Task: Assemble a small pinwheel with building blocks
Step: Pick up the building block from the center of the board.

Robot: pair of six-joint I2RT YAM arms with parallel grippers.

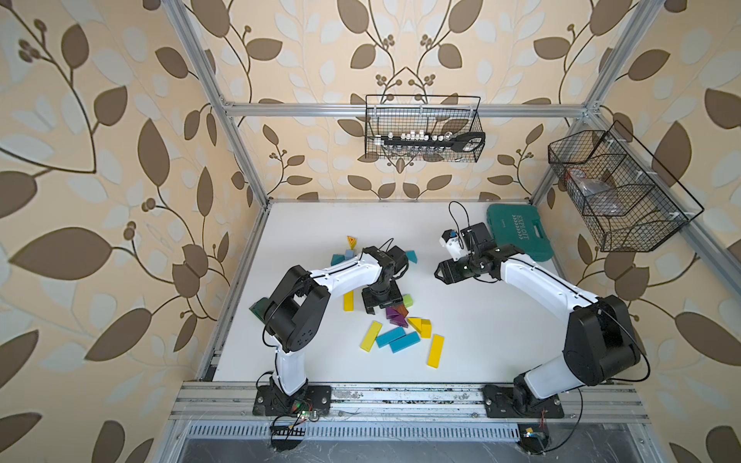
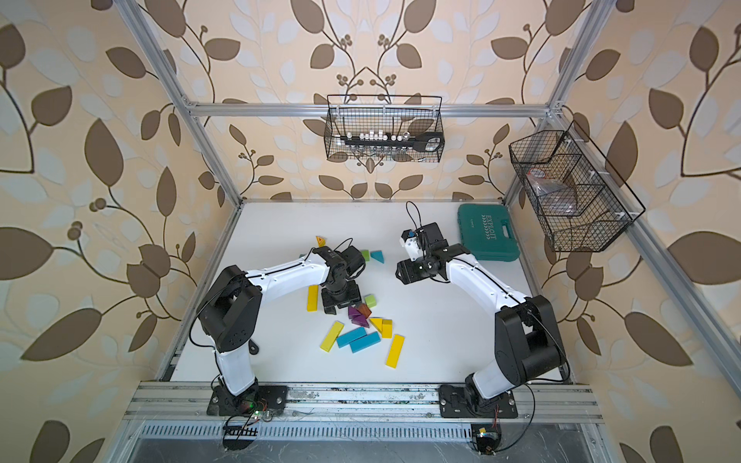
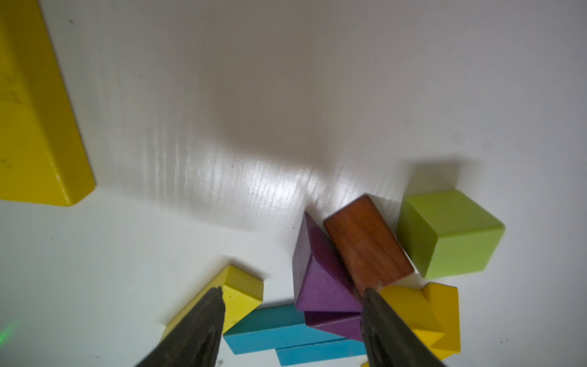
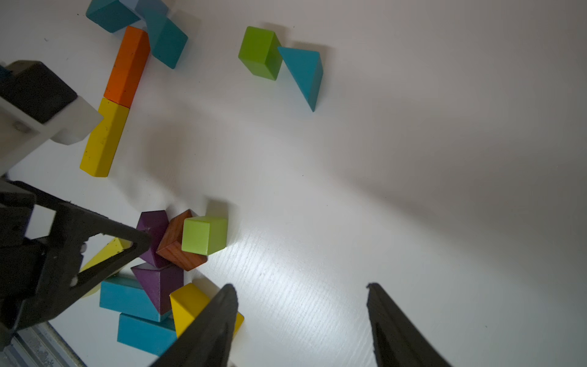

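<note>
Closest to the left wrist lens: the two dark fingertips (image 3: 203, 324) of the left gripper (image 3: 292, 289), standing apart and clamped on nothing. Hangs low over a tight cluster of building blocks (image 1: 395, 337) near the middle of the white table (image 3: 286, 95). Frames between its tips a purple wedge (image 3: 320, 279) leaning against a second purple wedge (image 3: 336, 325), with a strip of bare table between the wedges and one tip. Reaches with the opposite tip to the end of a brown block (image 3: 368, 244); cannot tell whether touching.

Just beside the brown block's far side, a green cube (image 3: 451, 235). Just past that tip, a yellow wedge (image 3: 409, 311) against a short yellow block (image 3: 444, 314). Behind the free tip, the end of a pale yellow bar (image 3: 243, 292), and next to it a blue bar (image 3: 270, 327) with a second blue bar (image 3: 317, 352) alongside. Well apart from the cluster, a long yellow bar (image 3: 35, 111) lying flat.

Farther out, the right gripper (image 4: 300, 286), jaws likewise spread, holding nothing, only bare table between them. From its wrist: an orange bar (image 4: 127, 63) butted end to end against the long yellow bar, a teal wedge (image 4: 165, 38) at the orange bar's far end, and off on their own a second green cube (image 4: 260, 52) touching another teal wedge (image 4: 305, 73).

At the table's far right corner in both top views, a teal tool case (image 1: 519, 234). Above it all, a wire basket (image 1: 421, 128) on the back rail and a side basket (image 1: 617, 188) on the right.
</note>
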